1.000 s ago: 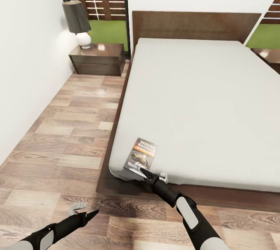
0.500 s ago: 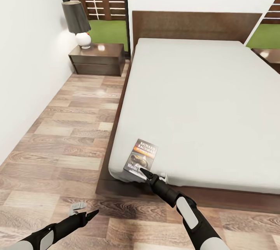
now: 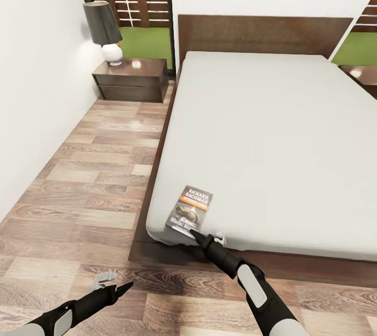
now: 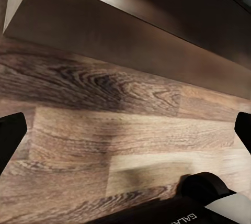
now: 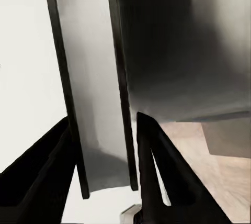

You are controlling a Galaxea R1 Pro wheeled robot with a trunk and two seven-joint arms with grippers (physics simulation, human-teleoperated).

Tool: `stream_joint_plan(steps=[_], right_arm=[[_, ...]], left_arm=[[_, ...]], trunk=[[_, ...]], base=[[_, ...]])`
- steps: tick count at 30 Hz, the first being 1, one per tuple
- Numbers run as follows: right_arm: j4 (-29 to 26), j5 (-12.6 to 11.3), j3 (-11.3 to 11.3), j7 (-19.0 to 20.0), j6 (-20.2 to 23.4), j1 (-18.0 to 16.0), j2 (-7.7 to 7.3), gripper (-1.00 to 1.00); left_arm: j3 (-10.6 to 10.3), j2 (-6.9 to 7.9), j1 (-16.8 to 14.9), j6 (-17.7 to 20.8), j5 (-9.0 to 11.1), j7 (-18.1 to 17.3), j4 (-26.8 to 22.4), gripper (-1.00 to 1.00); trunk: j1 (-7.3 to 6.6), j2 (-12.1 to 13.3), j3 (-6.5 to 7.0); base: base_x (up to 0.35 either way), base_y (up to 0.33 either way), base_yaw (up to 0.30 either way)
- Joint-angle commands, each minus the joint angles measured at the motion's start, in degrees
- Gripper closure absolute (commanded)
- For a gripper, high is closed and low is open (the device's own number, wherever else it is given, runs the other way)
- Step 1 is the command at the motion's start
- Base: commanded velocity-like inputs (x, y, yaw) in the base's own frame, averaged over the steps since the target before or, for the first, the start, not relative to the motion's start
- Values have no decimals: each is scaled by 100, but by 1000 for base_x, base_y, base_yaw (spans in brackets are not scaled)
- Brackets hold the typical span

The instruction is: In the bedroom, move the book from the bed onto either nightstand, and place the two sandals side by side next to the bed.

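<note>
The book (image 3: 190, 208), with its dark cover and white "RICHARD BACHMAN" lettering, lies on the near left corner of the bed's (image 3: 272, 132) grey mattress. My right gripper (image 3: 207, 235) reaches in from below and holds the book's near edge, one dark finger on the cover. In the right wrist view the book (image 5: 94, 93) stands edge-on between the two fingers of the right gripper (image 5: 102, 124), which touch it on both sides. My left gripper (image 3: 114, 282) hangs open over the floor, nothing in it. A nightstand (image 3: 131, 79) stands left of the headboard. The sandals are out of view.
A black-shaded lamp (image 3: 104, 30) with a white base sits on the left nightstand. A second nightstand (image 3: 364, 74) shows at the right edge. A white wall (image 3: 31, 90) bounds the wood-plank aisle (image 3: 94, 179) left of the bed. The bed's dark frame (image 4: 130, 30) crosses the left wrist view.
My right gripper's upper fingertip has slid a little along the book's near edge. The book, the left arm and the camera have hardly moved.
</note>
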Motion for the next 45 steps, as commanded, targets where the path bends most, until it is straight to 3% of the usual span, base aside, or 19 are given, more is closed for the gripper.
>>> stream_joint_plan(steps=[1,13,38,40,42,43,44,45], right_arm=[[1,-60,-3,-12,52,-2,0,100],[1,-60,-3,-13,55,-2,0,100],[-32,-59,52,-11,66,-2,0,100],[-214,-14,232,-2,133,-2,0,100],[-684,-9,917,-5,165,-2,0,100],[-770,-8,1081,-8,182,-2,0,100],[-1054,-8,1635,-13,376,-2,0,100],[-1186,-8,1813,-15,557,-2,0,100]], left_arm=[[34,2,-2,-47,-61,-6,3,-100],[34,2,-2,-42,-68,-9,3,-100],[30,2,-2,-38,-69,-15,3,-100],[26,-2,-2,-38,-69,-20,3,-100],[25,0,-2,-38,-69,-23,2,-100],[25,1,-2,-38,-69,-23,2,-100],[25,1,-2,-38,-69,-23,1,-100],[25,1,-2,-38,-69,-24,2,-100]], trunk=[[0,-1,-3],[0,-1,-3],[-549,1001,446],[-593,1082,482],[-637,1162,517],[-659,1202,535],[-681,1242,553],[-703,1282,571]], base=[[0,0,0],[0,0,0],[0,0,0],[0,0,0],[0,0,0],[0,0,0],[0,0,0],[0,0,0]])
